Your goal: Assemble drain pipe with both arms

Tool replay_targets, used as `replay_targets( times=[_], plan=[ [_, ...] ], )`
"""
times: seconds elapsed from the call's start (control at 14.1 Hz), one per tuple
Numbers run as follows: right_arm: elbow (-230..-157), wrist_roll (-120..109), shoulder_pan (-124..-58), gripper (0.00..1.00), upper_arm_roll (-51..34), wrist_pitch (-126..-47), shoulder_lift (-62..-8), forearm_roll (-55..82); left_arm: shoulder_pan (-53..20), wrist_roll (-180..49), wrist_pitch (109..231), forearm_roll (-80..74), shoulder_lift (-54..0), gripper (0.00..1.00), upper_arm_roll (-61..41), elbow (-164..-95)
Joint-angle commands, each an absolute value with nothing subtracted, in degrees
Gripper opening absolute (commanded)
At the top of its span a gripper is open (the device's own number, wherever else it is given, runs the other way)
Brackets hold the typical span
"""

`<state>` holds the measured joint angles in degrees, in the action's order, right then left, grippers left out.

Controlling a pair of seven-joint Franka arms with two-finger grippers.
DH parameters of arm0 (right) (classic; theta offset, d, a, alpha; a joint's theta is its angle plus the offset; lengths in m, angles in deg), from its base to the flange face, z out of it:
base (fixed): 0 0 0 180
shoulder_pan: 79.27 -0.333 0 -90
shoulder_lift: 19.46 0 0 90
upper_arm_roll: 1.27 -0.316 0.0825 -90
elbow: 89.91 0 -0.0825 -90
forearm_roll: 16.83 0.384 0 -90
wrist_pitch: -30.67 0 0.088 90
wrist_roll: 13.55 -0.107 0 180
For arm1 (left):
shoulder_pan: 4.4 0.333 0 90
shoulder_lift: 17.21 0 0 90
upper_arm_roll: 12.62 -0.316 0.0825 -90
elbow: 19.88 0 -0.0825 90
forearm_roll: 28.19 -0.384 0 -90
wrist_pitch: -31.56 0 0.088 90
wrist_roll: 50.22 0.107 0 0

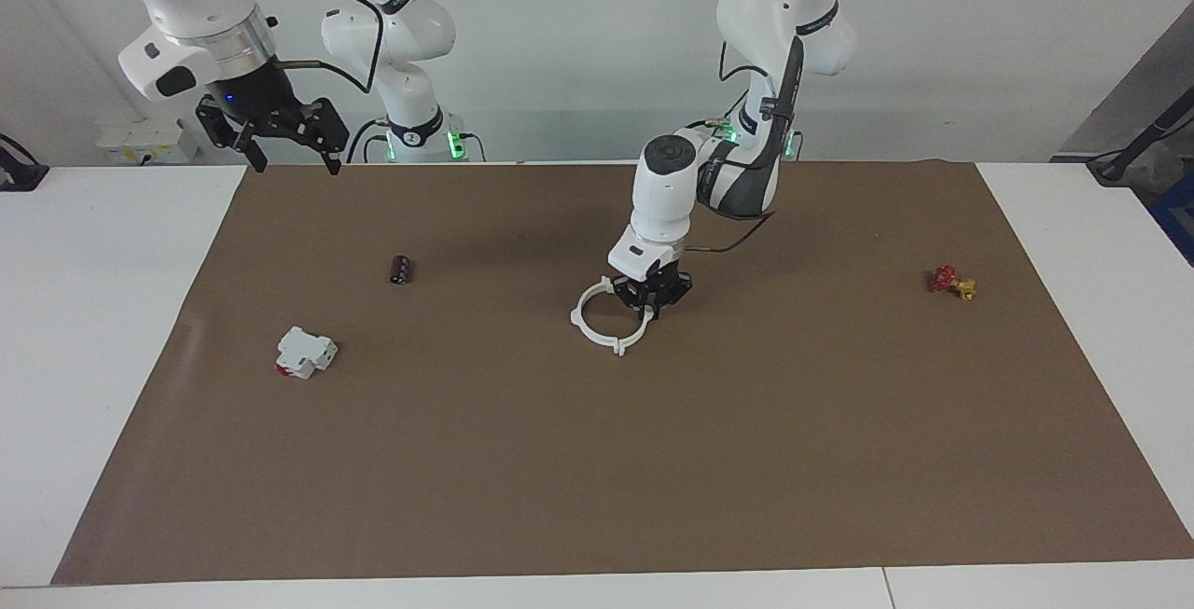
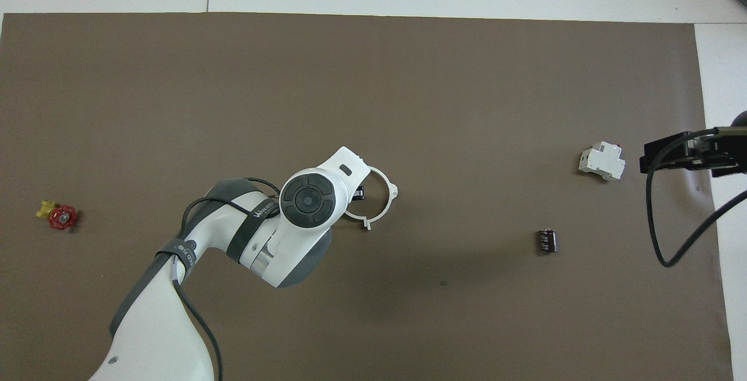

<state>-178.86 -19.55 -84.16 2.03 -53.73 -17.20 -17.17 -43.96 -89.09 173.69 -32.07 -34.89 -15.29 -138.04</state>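
The drain pipe lies as one whole white ring with small nubs on the brown mat, near the table's middle. It also shows in the overhead view. My left gripper is down at the ring's rim, on the side toward the left arm's end of the table. In the overhead view the left wrist hides most of that gripper. My right gripper is open and empty, raised high over the mat's edge at the right arm's end. It shows at the edge of the overhead view. The right arm waits.
A white block with a red part and a small dark cylinder lie toward the right arm's end. A small red and yellow valve lies toward the left arm's end.
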Motion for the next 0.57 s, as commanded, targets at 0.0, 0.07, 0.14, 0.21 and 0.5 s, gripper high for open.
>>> replay_targets(
  times=[0.0,0.07,0.14,0.21,0.5],
  plan=[
    [-179.4,-17.9,-83.6,1.0,1.8,-53.6,-16.5,-16.1,-45.0,-90.2,175.3,-33.1,-34.2,1.0,-16.0,-140.2],
    [-179.4,-17.9,-83.6,1.0,1.8,-53.6,-16.5,-16.1,-44.7,-90.0,175.3,-33.1,-34.3,1.0,-16.0,-139.9],
    [-179.4,-17.9,-83.6,1.0,1.8,-53.6,-16.5,-16.1,-44.6,-90.0,175.3,-33.1,-34.3,1.0,-16.0,-139.6],
    [-179.5,-17.9,-83.6,1.0,1.8,-53.6,-16.5,-16.1,-44.5,-89.9,175.3,-33.1,-34.3,1.0,-16.0,-139.3],
    [-179.5,-17.9,-83.6,1.0,1.8,-53.6,-16.5,-16.1,-43.1,-89.8,171.8,-32.9,-32.4,1.0,-16.0,-137.0]
  ],
)
